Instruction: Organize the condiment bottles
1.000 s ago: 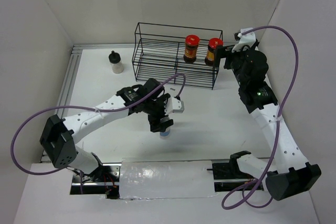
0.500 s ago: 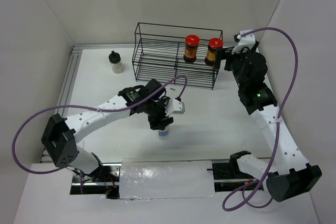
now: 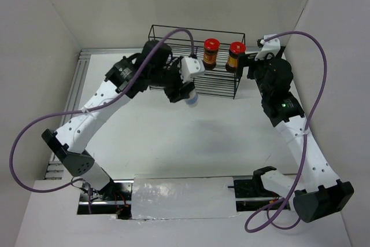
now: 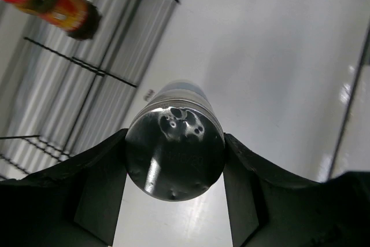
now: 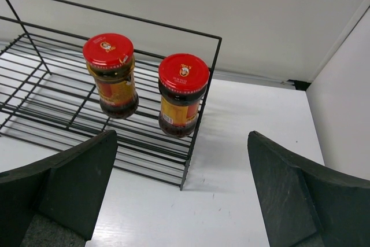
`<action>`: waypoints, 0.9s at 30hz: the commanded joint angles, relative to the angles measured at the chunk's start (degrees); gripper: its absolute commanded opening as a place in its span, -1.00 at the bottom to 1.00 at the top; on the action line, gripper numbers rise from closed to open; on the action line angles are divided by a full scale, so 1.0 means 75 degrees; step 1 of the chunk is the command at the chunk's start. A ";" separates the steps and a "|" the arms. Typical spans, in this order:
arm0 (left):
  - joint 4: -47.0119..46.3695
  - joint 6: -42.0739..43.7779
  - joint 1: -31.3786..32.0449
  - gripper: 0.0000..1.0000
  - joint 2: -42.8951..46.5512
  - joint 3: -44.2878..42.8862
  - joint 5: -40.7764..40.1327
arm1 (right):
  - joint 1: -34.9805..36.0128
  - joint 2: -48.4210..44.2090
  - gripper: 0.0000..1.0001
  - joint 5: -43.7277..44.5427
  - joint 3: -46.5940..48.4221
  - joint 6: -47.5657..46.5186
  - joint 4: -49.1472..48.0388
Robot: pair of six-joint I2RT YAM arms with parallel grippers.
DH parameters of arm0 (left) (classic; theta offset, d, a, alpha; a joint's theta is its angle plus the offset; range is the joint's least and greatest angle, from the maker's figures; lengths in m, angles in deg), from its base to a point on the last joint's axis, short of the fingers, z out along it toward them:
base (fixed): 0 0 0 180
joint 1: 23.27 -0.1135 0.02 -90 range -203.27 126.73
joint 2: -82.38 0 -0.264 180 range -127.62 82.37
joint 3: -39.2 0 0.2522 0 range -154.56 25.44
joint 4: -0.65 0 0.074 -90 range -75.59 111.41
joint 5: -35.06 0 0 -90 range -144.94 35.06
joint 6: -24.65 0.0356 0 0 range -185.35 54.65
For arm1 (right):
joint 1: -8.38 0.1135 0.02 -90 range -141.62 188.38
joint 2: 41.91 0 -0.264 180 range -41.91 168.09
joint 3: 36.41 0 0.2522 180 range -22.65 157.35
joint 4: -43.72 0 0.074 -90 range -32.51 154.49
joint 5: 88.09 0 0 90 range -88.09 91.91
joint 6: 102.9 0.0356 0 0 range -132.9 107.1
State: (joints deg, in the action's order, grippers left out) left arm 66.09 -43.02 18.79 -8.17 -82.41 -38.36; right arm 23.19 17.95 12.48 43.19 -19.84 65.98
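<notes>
My left gripper point(image 3: 184, 92) is shut on the white blue-labelled bottle point(image 3: 191, 100) and holds it in the air just in front of the black wire rack point(image 3: 167, 32). In the left wrist view the bottle's dark shiny cap point(image 4: 175, 154) sits clamped between both fingers of the left gripper point(image 4: 175, 163). Two dark-brown jars with red lids, one point(image 3: 211, 53) and the other point(image 3: 235, 55), stand at the rack's right end. They show again as the left jar point(image 5: 112, 76) and right jar point(image 5: 182, 93). My right gripper point(image 5: 182, 163) hangs open short of them, holding nothing.
The rack point(image 5: 202, 114) has thin wire bars and an upright corner post close to my right gripper point(image 3: 247, 62). White walls close in the table point(image 3: 219, 137) at the back and on both sides. A metal rail point(image 3: 78, 79) runs along the left edge.
My left gripper closed on the bottle at mid-table, lifted it and carried it back toward the rack's front. The right arm has barely moved.
</notes>
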 commanded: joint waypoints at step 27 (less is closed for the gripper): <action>-0.2497 -0.0445 -0.2022 -1.00 -0.2670 -0.2964 -0.0839 | -0.0017 -0.0633 1.00 0.0337 -0.0506 0.0234 0.0649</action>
State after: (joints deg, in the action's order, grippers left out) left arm 51.43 -44.86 4.89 -29.32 -102.39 -45.51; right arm 23.17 15.68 13.86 39.96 -18.73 69.74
